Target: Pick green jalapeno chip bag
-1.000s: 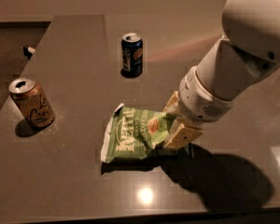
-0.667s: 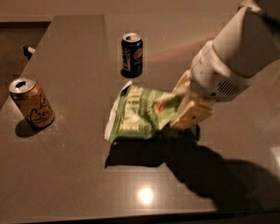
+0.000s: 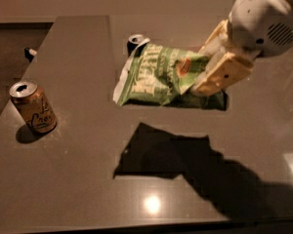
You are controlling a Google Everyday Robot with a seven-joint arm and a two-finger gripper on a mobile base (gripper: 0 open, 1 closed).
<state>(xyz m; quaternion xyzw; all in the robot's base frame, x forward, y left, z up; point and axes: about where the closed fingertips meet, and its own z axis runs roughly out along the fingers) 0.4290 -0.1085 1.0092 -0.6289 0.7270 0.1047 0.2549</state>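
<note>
Green jalapeno chip bag (image 3: 156, 74) hangs clear above table (image 3: 68, 179) (shadow lies well below it), right end pinched between fingers of gripper (image 3: 207, 65). Raise slow, straight; firm pinch; no swinging into dark can (image 3: 135, 40) behind.

Single camera, set high, looking steeply down and forward across the dark table (image 3: 73, 169) from its near side, close enough that the tabletop nearly fills the frame. The gripper (image 3: 207, 62) comes in from the upper right, clamped on the green jalapeno chip bag (image 3: 154, 74) just above frame centre. A tan can (image 3: 33, 106) marks the left side and a dark can (image 3: 135, 39) sits farther back, partly hidden by the bag.
</note>
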